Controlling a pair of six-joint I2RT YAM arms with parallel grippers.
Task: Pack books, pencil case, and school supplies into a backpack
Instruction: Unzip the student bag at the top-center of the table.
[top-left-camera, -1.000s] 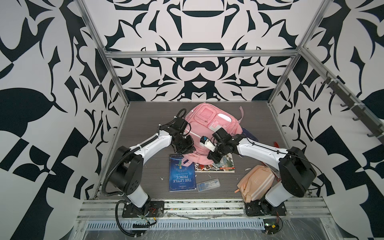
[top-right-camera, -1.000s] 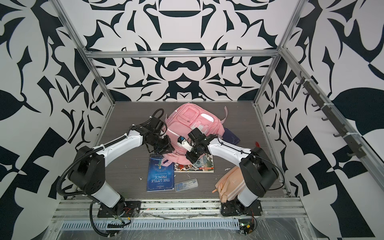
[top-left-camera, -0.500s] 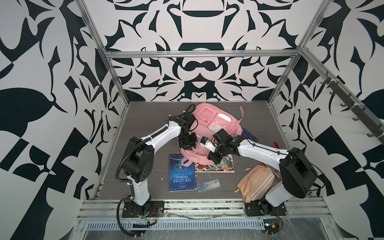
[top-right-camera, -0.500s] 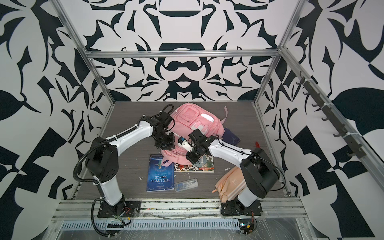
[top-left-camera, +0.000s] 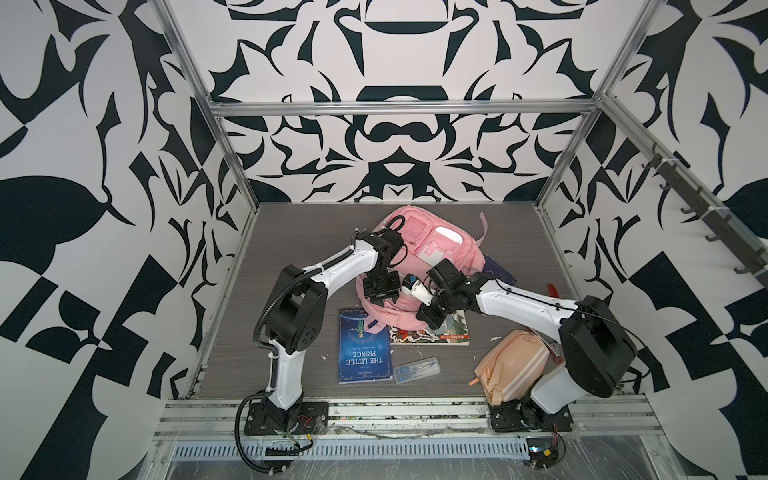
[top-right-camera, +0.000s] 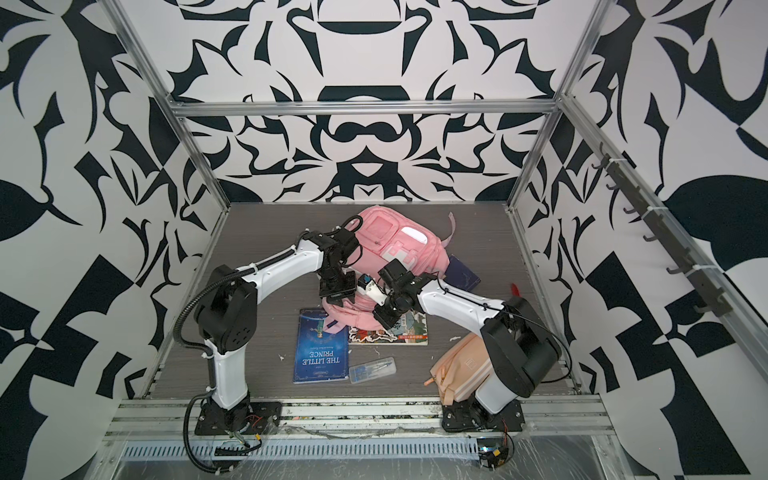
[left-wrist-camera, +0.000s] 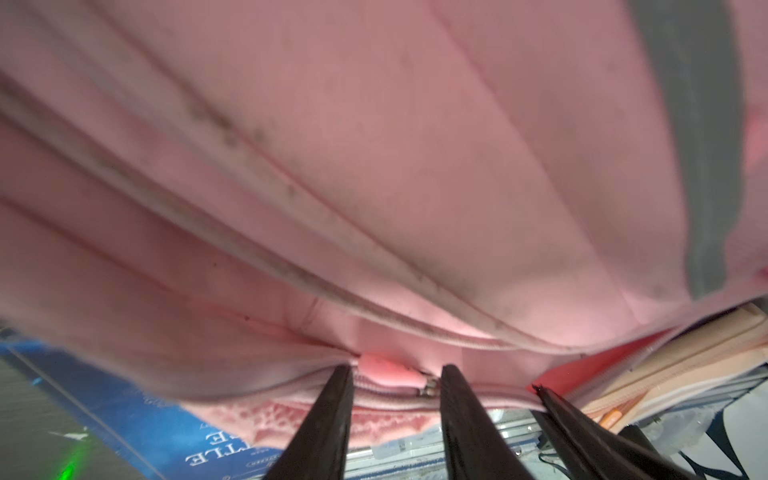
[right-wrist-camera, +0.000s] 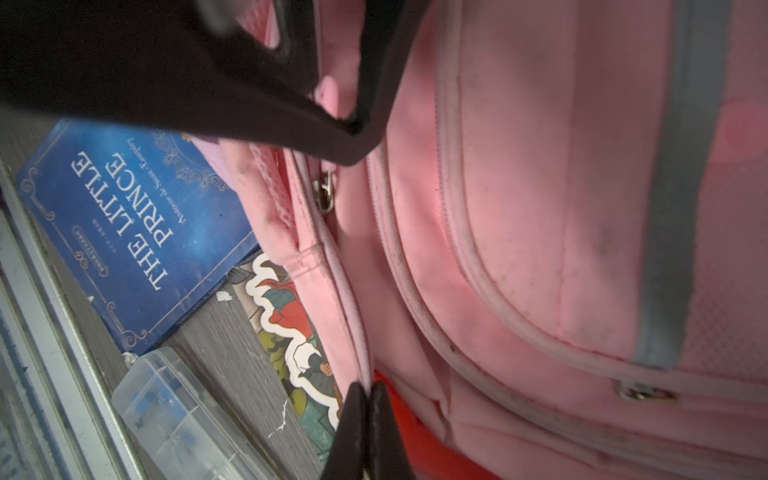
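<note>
We're holding the left gripper (left-wrist-camera: 397, 374) part-open astride the zipper pull (left-wrist-camera: 388, 369), not clamping it. The right gripper (right-wrist-camera: 368, 388) is pinching the backpack (top-left-camera: 419, 245) rim, fully closed.

Risks: the left jaws closing off-centre and missing the pull, or fabric slipping out of the right pinch.

The backpack interior is hidden. Lying outside it are the blue book (top-left-camera: 365, 353), illustrated book (top-left-camera: 451, 332), navy book (top-left-camera: 498, 268), pencil case (top-left-camera: 511, 365) and clear box (top-left-camera: 417, 369), which is holding blue items.

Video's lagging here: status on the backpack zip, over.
Left gripper fingers open, straddling pink zipper pull. Right gripper shut on pink fabric backpack zip edge. Blue paperback, clear plastic box, peach fabric pouch unpacked on table. Backpack overlaps illustrated paperback.
</note>
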